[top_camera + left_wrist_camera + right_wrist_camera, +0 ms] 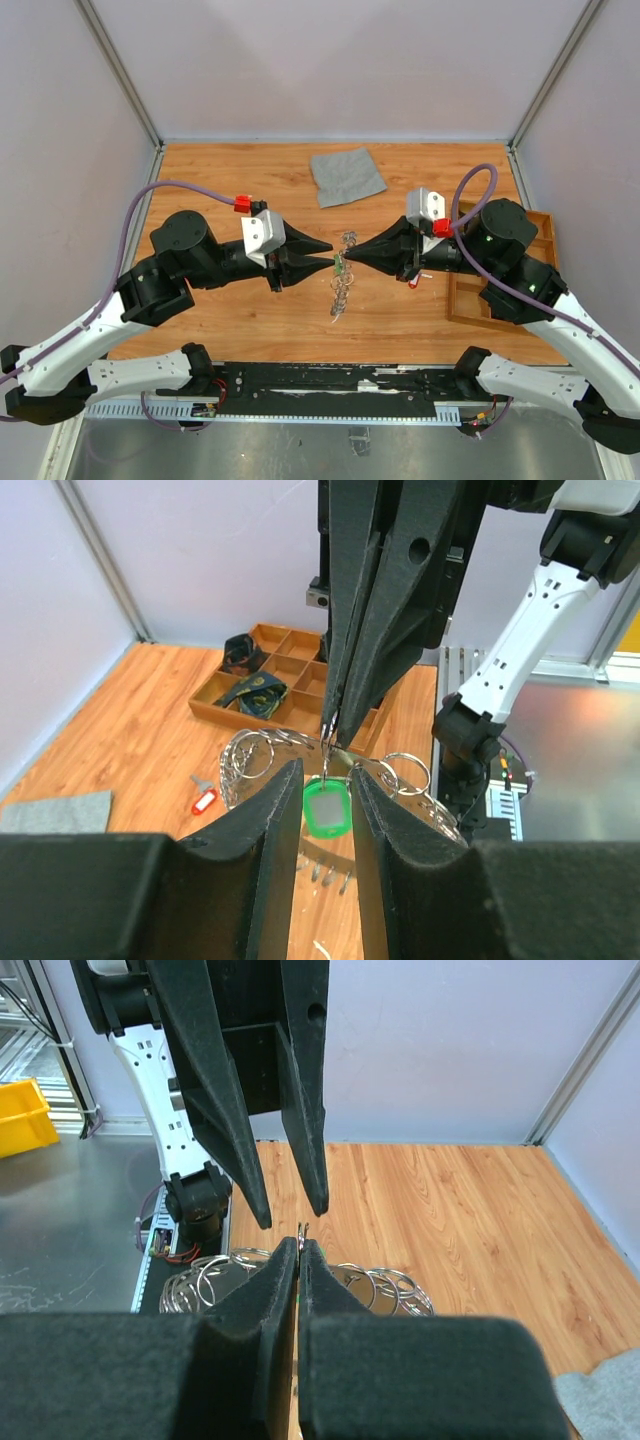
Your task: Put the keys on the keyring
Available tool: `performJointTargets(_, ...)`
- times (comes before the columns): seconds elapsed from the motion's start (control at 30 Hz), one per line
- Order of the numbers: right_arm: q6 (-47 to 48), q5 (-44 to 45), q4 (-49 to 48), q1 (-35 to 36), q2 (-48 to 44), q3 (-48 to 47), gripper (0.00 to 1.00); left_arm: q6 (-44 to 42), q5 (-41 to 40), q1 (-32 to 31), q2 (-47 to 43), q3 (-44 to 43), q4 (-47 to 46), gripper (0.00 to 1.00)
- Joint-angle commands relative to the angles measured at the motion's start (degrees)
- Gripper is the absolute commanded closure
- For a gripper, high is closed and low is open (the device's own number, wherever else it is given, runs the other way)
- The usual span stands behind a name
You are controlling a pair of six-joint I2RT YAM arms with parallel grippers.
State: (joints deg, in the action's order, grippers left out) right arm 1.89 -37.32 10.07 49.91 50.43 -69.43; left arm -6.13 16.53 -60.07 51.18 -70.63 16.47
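The keyring (343, 295) hangs in the air between both grippers, a silvery ring fringed with small rings (406, 755), also in the right wrist view (391, 1278). My right gripper (352, 256) is shut on the small metal loop of a green-tagged key (326, 810) and holds it up together with the keyring. My left gripper (328, 254) is open; its fingers (280, 810) straddle the metal loop with a gap on each side. A red-tagged key (203, 800) lies loose on the table. In the right wrist view, the right gripper (300, 1243) pinches the loop just below the open left gripper (291, 1216).
A grey square cloth (346, 176) lies at the back of the table. A wooden compartment tray (465, 300) with black parts (255, 695) stands at the right, under my right arm. Grey walls close in the table on three sides.
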Motion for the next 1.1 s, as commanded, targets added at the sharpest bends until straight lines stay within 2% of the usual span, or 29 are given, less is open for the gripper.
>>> performJointTargets(0.0, -1.56, 0.60, -5.82, 0.76, -1.13, 0.61, 0.99, 0.46, 1.68, 0.05, -0.28, 0.72, -2.40, 0.68)
performJointTargets(0.3, -2.22, -0.62, -7.16, 0.74, -1.03, 0.52, 1.00, 0.30, 1.51, 0.04, 0.06, 1.10, -2.63, 0.70)
performJointTargets(0.6, -2.90, -1.17, -7.86, 0.71, -0.86, 0.77, 0.99, 0.39, 1.27, 0.08, 0.32, 1.15, -2.67, 0.83)
performJointTargets(0.87, -3.27, -1.25, -8.42, 0.73, -0.78, 1.01, 0.99, 0.41, 1.22, 0.11, 0.38, 1.10, -2.32, 0.99)
performJointTargets(1.07, -4.01, -1.07, -10.42, 0.75, -1.27, 2.19, 0.99, 0.41, 1.06, 0.08, 0.41, 1.15, -2.19, 0.99)
